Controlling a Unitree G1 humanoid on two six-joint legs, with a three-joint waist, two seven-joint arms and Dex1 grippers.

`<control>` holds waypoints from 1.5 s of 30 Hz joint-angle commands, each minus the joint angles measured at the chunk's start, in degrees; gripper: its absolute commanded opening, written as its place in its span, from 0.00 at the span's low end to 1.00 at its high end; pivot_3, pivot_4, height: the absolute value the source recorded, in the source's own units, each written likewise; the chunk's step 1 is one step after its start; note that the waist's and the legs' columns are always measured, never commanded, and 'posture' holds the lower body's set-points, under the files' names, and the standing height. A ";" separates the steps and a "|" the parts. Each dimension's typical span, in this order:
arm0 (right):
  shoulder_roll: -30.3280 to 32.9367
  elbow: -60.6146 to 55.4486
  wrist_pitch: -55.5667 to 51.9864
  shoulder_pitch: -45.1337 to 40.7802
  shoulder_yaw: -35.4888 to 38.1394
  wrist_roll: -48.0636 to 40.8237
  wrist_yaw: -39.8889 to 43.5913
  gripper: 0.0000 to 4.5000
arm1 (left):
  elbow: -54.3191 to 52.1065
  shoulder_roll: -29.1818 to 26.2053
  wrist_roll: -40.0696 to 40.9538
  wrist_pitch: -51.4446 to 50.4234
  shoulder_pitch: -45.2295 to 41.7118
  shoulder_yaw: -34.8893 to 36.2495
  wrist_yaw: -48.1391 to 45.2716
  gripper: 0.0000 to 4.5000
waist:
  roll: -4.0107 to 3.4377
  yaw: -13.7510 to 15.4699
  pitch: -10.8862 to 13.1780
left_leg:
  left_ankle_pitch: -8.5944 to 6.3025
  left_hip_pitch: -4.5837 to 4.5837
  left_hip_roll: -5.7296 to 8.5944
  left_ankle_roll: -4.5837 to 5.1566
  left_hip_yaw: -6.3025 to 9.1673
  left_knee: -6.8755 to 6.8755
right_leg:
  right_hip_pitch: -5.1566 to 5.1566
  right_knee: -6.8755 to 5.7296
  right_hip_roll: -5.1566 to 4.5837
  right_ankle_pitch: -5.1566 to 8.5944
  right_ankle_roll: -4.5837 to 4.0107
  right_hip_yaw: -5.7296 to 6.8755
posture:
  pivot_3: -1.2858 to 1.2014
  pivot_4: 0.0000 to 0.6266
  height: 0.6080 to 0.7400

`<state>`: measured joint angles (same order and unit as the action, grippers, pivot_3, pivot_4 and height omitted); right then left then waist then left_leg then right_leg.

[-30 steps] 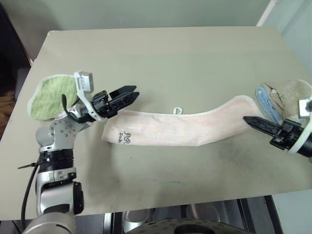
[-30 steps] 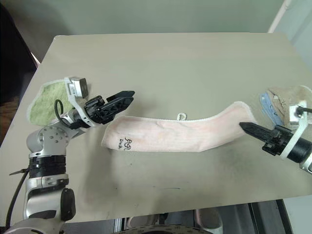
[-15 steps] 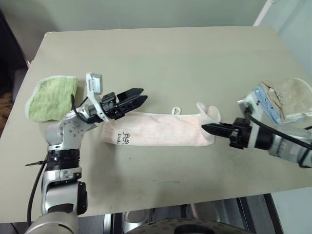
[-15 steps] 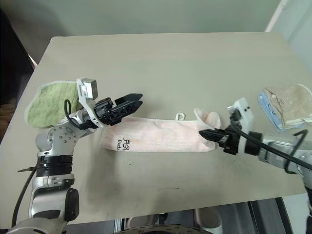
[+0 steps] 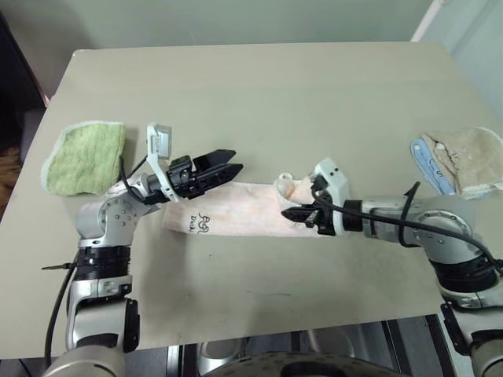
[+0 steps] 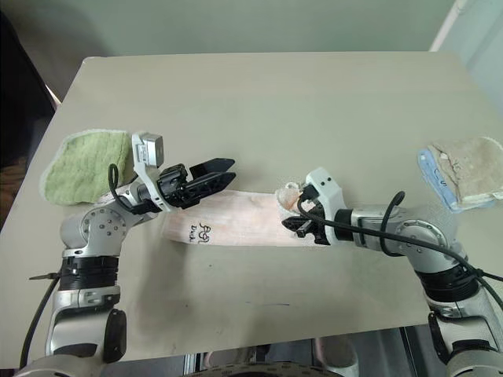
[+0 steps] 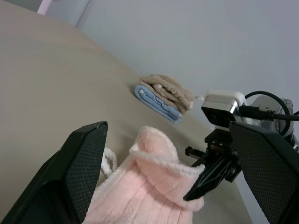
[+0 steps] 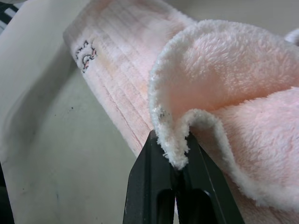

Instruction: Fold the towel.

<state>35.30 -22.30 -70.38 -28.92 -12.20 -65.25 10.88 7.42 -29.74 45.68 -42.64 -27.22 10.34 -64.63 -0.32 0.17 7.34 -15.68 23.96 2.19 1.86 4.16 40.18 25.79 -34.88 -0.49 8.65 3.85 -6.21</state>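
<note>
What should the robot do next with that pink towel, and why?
Probably keep carrying the pinched end toward the embroidered mark. The right end effector grips the towel edge, folded only partway over, and the left end effector hovers open above the other end.

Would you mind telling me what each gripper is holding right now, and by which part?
The right gripper is shut on the towel, pinching its white-edged end, lifted and doubled back over the rest. The left gripper is open and holds nothing.

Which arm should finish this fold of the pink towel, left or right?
Right. The right claw is shut on an end of the towel, already lifted over the middle. The left claw hangs open above the other end, holding nothing.
</note>
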 commanded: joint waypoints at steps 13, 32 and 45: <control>-4.68 -2.01 -2.28 -1.48 0.26 6.77 7.12 0.54 | -1.30 -1.11 0.13 0.62 -0.30 0.40 -0.61 1.00 | 0.00 -0.01 0.00 | -0.01 0.00 0.00 -0.05 0.01 -0.02 | 0.02 -0.03 0.00 0.08 -0.16 0.02 | 0.52 0.24 1.00; 8.30 -10.25 9.71 11.38 16.57 5.71 19.38 0.62 | -1.48 1.74 -3.84 3.74 -4.17 -7.03 -3.65 0.71 | 0.01 0.29 -0.01 | -0.03 0.02 0.02 -0.21 0.03 -0.02 | -0.03 0.00 -0.04 0.13 -0.24 0.01 | 0.52 0.24 1.00; 5.38 -6.58 22.69 14.91 14.40 20.21 22.68 0.00 | -2.24 11.16 -8.55 12.10 -7.34 -13.87 -4.58 0.10 | 0.01 0.46 0.00 | 0.03 -0.02 0.05 -0.02 0.05 0.03 | -0.18 0.07 -0.11 -0.07 0.08 -0.02 | 0.52 0.24 1.00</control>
<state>40.94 -28.53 -49.68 -13.89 0.51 -45.78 32.71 5.86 -19.54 38.41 -33.20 -33.00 -2.54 -69.08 -0.31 0.63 7.34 -15.65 23.93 2.27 1.84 4.18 40.23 25.61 -34.81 -0.62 8.57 3.95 -6.23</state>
